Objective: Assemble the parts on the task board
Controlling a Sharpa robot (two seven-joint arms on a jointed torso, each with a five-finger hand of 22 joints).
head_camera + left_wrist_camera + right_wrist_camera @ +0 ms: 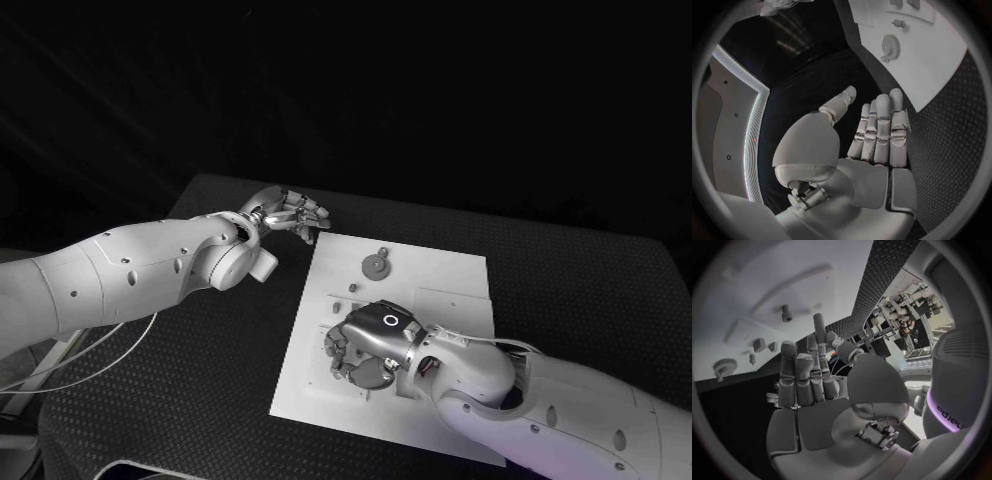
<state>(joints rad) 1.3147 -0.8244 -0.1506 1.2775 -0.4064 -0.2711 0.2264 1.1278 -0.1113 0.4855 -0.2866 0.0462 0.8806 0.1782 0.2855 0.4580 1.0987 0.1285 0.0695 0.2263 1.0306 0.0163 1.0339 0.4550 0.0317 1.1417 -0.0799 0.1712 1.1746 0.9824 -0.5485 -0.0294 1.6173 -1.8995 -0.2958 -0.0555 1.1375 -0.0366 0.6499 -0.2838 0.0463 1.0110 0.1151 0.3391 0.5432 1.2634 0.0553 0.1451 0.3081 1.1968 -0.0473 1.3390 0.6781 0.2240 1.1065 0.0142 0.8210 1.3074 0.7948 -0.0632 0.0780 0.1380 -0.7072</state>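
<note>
Currently the right hand [372, 345] hangs over the near half of the board [433, 275], fingers [795, 375] loosely curled, holding a small part. Gear [375, 265] lies flat at 12 o'clock from it, well apart. Left hand [293, 213] open, off the board's far-left corner over the counter [216, 400]. I'd say right is nearer.

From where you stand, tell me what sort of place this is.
Probably a robotics lab or test bench. A black table carries a white task board with a small gear part on it, and cluttered workstations show past the table in the right wrist view.
</note>
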